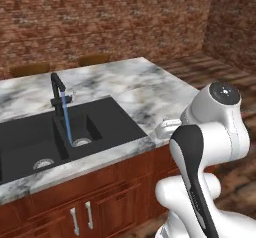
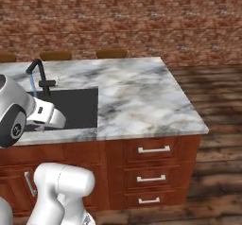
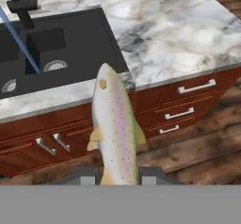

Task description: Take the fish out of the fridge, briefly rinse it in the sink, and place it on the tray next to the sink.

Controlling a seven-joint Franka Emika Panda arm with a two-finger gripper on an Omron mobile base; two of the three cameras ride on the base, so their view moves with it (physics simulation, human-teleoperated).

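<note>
Fridge step done: my fingers (image 3: pixel 119 177) grip the slim silvery speckled fish (image 3: pixel 115 131); rinsing in the black double-basin sink (image 3: pixel 61 53) comes next, I judge.

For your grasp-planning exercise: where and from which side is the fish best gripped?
Grip the fish at its narrow tail end, pads on its back and belly edges, coming from behind the tail. The pincer holds it that way now, head pointing away toward the sink.

Both base views over sink (image 1: pixel 60 127)
</note>
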